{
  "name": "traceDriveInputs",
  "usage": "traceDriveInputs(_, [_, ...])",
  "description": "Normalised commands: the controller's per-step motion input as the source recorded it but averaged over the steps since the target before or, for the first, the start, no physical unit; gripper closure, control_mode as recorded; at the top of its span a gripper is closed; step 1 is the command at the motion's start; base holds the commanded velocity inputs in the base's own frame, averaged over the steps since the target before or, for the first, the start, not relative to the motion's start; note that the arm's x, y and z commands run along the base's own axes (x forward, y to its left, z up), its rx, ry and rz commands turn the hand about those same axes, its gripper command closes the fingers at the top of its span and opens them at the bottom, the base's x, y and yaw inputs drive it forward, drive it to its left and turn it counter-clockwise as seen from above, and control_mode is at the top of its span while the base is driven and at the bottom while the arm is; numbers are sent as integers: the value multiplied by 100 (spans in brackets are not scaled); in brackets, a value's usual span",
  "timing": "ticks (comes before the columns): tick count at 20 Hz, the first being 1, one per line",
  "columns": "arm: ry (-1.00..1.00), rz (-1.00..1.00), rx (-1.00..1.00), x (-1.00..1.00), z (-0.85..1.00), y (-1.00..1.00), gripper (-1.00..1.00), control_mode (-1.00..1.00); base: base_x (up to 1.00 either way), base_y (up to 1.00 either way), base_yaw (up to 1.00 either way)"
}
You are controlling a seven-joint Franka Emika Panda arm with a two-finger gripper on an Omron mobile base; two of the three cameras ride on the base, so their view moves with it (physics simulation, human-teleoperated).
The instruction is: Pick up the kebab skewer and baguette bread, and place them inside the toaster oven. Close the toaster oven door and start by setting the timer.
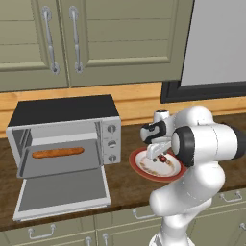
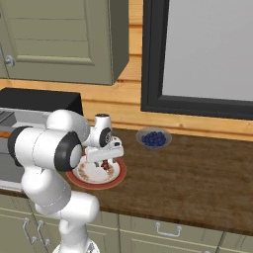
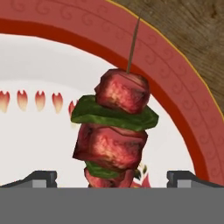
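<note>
The kebab skewer point(image 3: 116, 127), red meat chunks with green slices on a thin stick, lies on a red-rimmed white plate point(image 3: 175, 87). My gripper point(image 3: 113, 179) hangs low over it, open, with one fingertip on each side of the skewer's near end and nothing gripped. From the base, the gripper point(image 1: 154, 153) is over the plate point(image 1: 144, 173) to the right of the toaster oven point(image 1: 62, 111). The toaster oven door point(image 1: 62, 192) is dropped open. The baguette bread point(image 1: 57, 153) lies on the rack inside. The skewer point(image 2: 105, 165) sits under the gripper point(image 2: 104, 159).
A grey bowl of blue berries point(image 2: 154, 138) stands behind and right of the plate point(image 2: 116, 177). Three knobs point(image 1: 112, 142) run down the oven's right panel. Wall cabinets hang above, and a dark-framed window point(image 2: 207, 49) is at the right. The wooden counter point(image 2: 197, 173) extends to the right.
</note>
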Motion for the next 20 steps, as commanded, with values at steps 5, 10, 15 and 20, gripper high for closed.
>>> traceDriveInputs(5, [0,0,0,0,-6,0,-100,-100,0,0,0])
traceDriveInputs(10, [0,0,0,0,-7,0,100,-100,0,0,0])
traceDriveInputs(15, [-1,0,0,0,0,0,100,-100,0,0,0])
traceDriveInputs(20, [0,-1,0,0,-3,0,100,-100,0,0,0])
